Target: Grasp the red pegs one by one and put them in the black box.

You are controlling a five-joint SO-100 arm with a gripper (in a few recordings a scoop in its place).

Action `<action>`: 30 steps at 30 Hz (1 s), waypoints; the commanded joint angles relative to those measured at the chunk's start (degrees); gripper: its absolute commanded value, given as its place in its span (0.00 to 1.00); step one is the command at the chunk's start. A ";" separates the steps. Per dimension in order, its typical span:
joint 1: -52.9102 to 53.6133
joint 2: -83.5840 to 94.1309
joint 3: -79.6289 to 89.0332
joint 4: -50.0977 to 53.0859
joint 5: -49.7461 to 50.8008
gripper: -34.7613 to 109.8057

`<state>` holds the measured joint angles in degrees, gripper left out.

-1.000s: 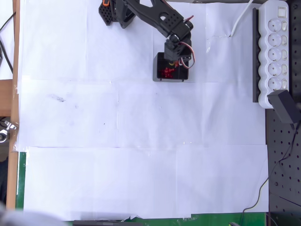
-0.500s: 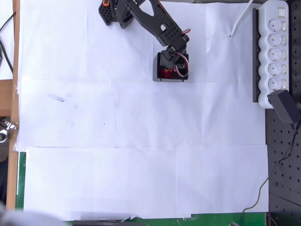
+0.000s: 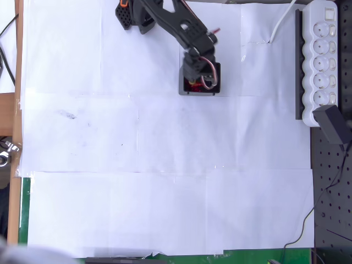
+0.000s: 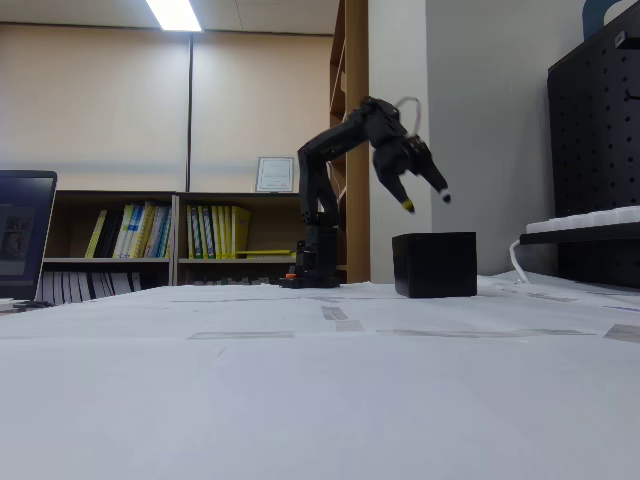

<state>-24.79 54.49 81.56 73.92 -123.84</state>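
While raised above the black box (image 4: 434,264), pincer (image 4: 426,200) hangs with tips spread wide, holding nothing. Red pegs (image 3: 192,84) lie inside the box, partly hidden under the arm.

Black arm (image 4: 340,150) with yellow- and white-tipped gripper (image 4: 426,201) above the black box (image 4: 434,264); red pegs (image 3: 191,85) inside it; white paper-covered table (image 3: 165,176); white power strip (image 3: 324,55) beside the box.

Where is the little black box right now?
In the overhead view the black box sits near the top centre of the white paper, left of the power strip, directly under the gripper.
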 commanded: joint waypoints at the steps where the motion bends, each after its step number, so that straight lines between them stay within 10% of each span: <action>1: 11.87 -19.51 -15.12 -9.40 6.15 0.40; 9: 26.63 -45.53 -60.03 -17.84 18.54 0.30; 30: 22.32 -64.69 -80.07 -4.04 17.40 0.24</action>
<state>-1.67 -8.79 2.02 65.30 -106.17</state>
